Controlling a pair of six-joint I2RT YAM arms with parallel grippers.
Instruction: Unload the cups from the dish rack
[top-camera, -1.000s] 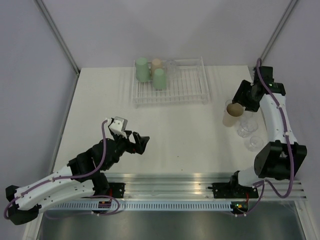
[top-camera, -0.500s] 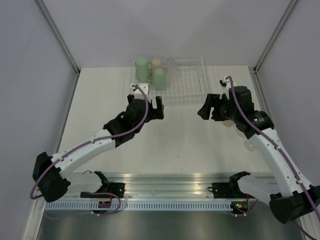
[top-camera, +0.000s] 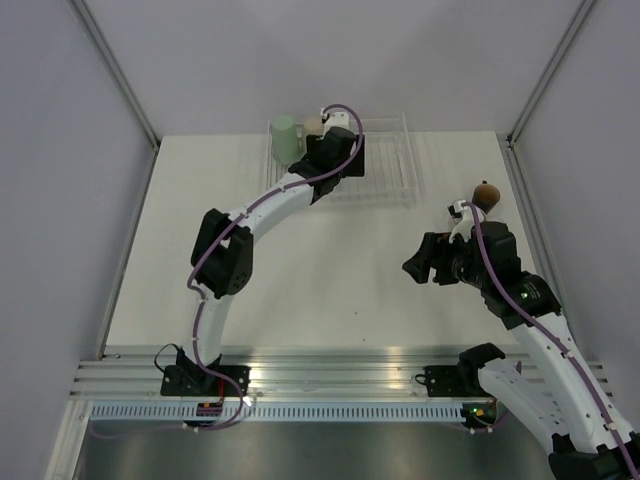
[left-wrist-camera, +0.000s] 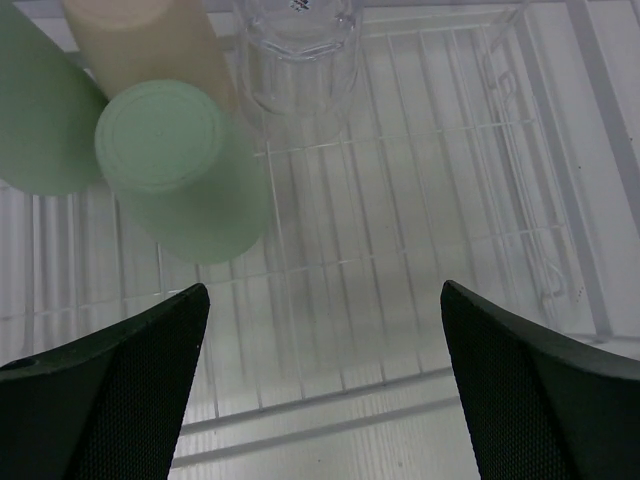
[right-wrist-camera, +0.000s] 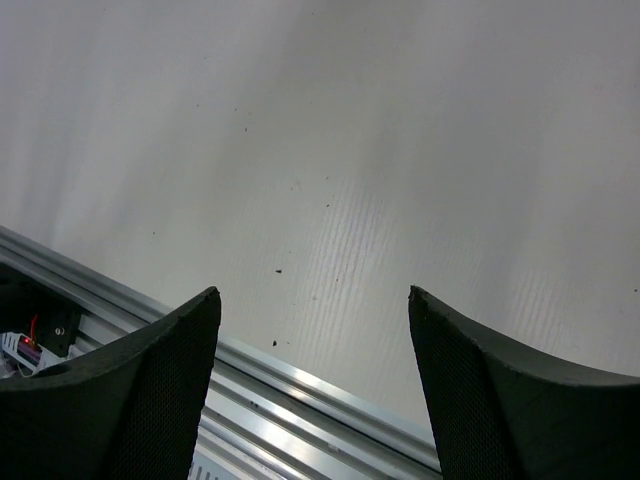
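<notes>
Work aplenty ahead: two mint cups (left-wrist-camera: 165, 150), a beige cup (left-wrist-camera: 140, 40) and a clear cup (left-wrist-camera: 295, 50) stand in the dish rack (left-wrist-camera: 430, 230). The left tool (left-wrist-camera: 322, 290) hangs open above them, and the right tool (right-wrist-camera: 313, 293) is open and empty.

White table (top-camera: 330, 270) between pale grey walls (top-camera: 50, 200), metal rail (top-camera: 340, 358) along near edge

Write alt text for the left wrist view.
The left gripper hangs open over the white wire dish rack, its dark fingers framing the bottom corners. Four cups cluster at upper left: a mint green cup nearest, a second mint green cup at the left edge, a beige cup and a clear cup behind.
</notes>
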